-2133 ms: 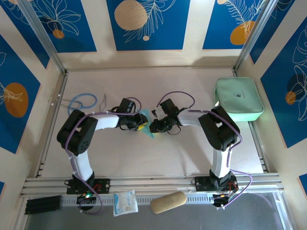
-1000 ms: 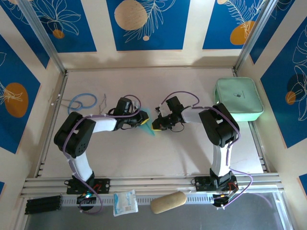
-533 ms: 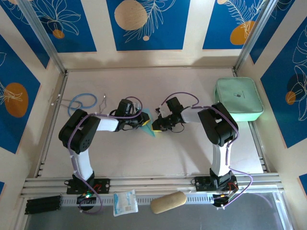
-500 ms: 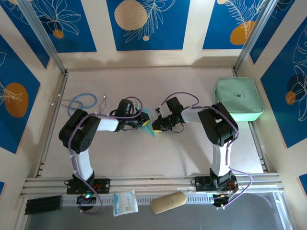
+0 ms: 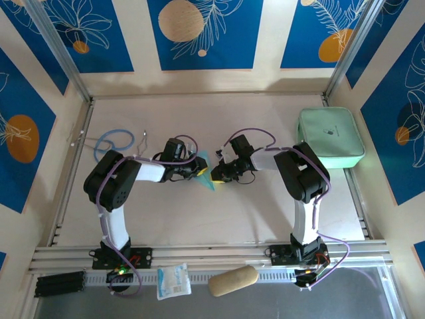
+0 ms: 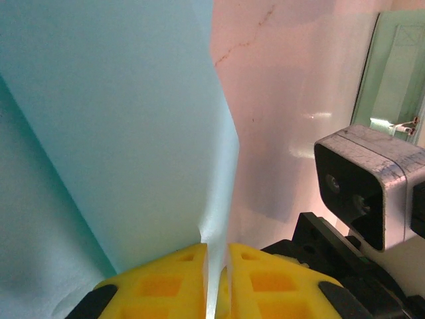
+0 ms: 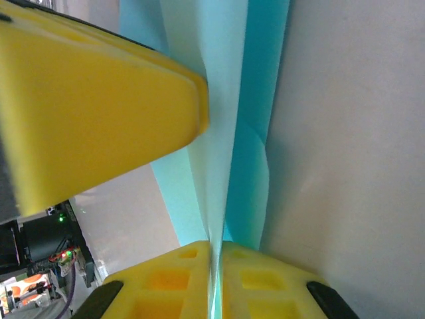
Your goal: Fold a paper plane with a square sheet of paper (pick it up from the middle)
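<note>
Top external cam: both arms are reaching in toward the middle of the table, tips meeting w/ the paper plane between them. It's a small light-blue folded piece, pointed end aimed back toward the arm bases, sitting roughly mid-table, a bit left of centre. Left fingers come at it from the left, right fingers from the right, v close to each other.

Left wrist cam: the left fingers (yellow pads) are pinched shut on an edge of the paper plane, thin sheet sandwiched right between the pads, no real gap. Paper fans upward from there w/ a diagonal crease on the left side. Right arm's wrist camera box is just beside it on the right.

Right wrist cam: same deal, right fingers clamped closed on the paper plane, folded layers running straight up from the pinch. One big yellow pad of the left fingers is pressed against the paper from the left.

Other stuff, all well apart from the action: mint-green case at the right edge of the table, blue cable loop far left, white snack packet and a tan oblong thing down by the near rail. Can't tell from the pics if the paper is lifted off the table or resting on it.
</note>
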